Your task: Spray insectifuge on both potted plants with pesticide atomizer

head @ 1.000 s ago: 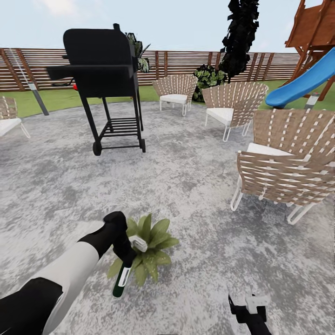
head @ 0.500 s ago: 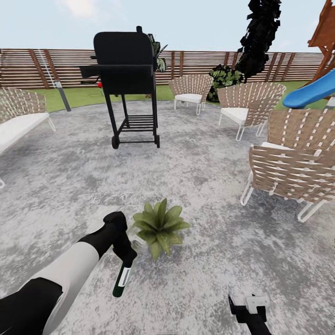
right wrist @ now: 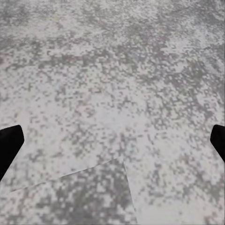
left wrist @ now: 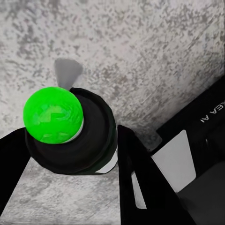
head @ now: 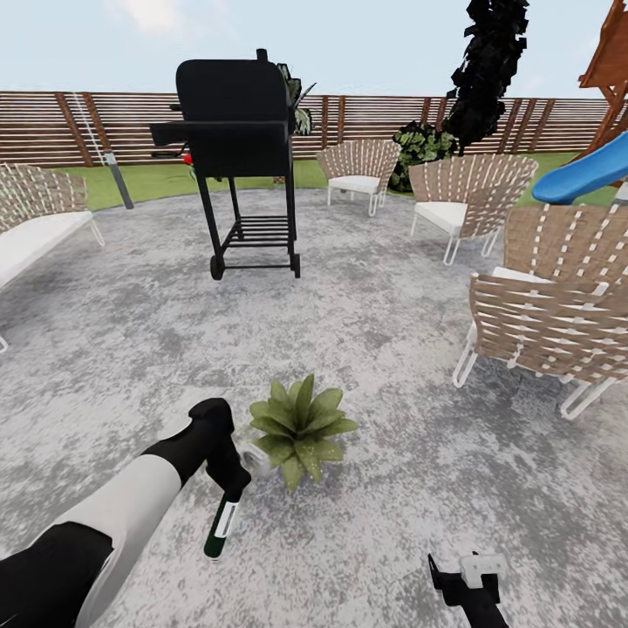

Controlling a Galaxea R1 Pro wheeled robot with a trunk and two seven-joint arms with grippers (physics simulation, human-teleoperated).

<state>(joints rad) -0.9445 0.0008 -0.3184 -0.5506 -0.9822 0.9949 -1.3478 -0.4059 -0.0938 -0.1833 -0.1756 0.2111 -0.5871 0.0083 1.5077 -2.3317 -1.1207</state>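
Note:
My left gripper (head: 231,475) is shut on the pesticide atomizer (head: 221,523), a dark green bottle with a white label band that hangs bottom-down. Its bright green spray head (head: 255,460) points at a potted plant (head: 301,426), a small green leaf rosette on the grey patio (head: 366,331) just right of the gripper. In the left wrist view the bottle's bright green top (left wrist: 52,116) sits between the black fingers (left wrist: 140,178). My right gripper (head: 467,580) is low at the bottom edge; its fingertips (right wrist: 9,145) stand wide apart over bare paving, so it is open.
A black barbecue grill (head: 237,148) stands ahead at the middle. Woven chairs (head: 549,323) line the right side, a white bench (head: 35,227) the left. A brown slat fence (head: 366,122), lawn, a blue slide (head: 580,174) and a dark tree lie behind.
The camera swung left early on, shifting the whole scene right. In the last half second my left gripper tilted the atomizer down slightly; the plant stayed put.

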